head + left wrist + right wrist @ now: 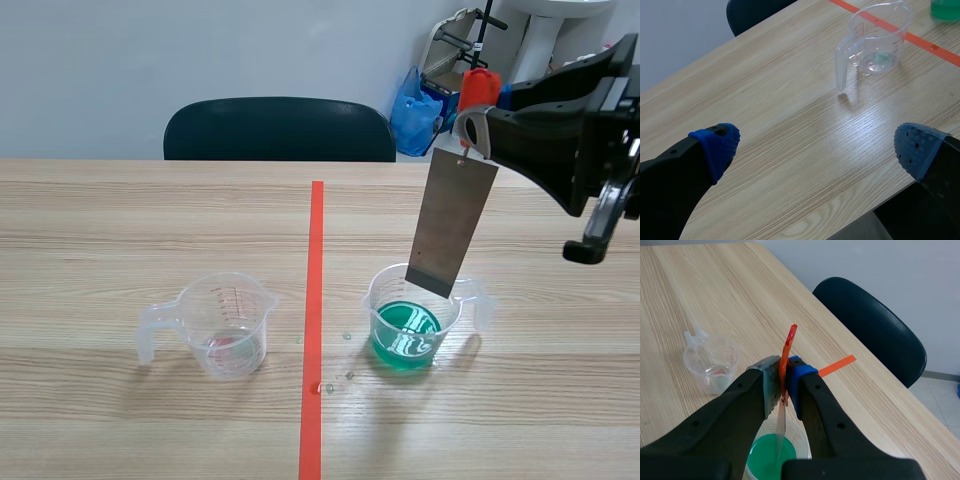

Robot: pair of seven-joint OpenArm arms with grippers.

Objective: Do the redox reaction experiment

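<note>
High at the scene view's right, the right arm [560, 130] holds a grey metal plate [455, 225] by an orange-red clip [478, 88] at its top. The plate hangs tilted over the measuring cup [372, 305] of green liquid [405, 340], its lower edge about level with the rim. The right wrist view shows the grip itself — the right jaws pinch the clip, seen edge-on, with a grey pad [771, 385] on one side and a blue one on the other. It also shows the plate's tip over the green; whether it touches the liquid I cannot tell there. Only the left wrist view shows the left jaws: spread wide, blue pads [717, 145] far apart, well above the worktop [790, 100] near its edge. Ahead of them stands the second cup [877, 35], clear and nearly empty. The scene view places it left of the red tape line [315, 300] — the green cup right of it — with a few droplets [349, 375] by the line.
</note>
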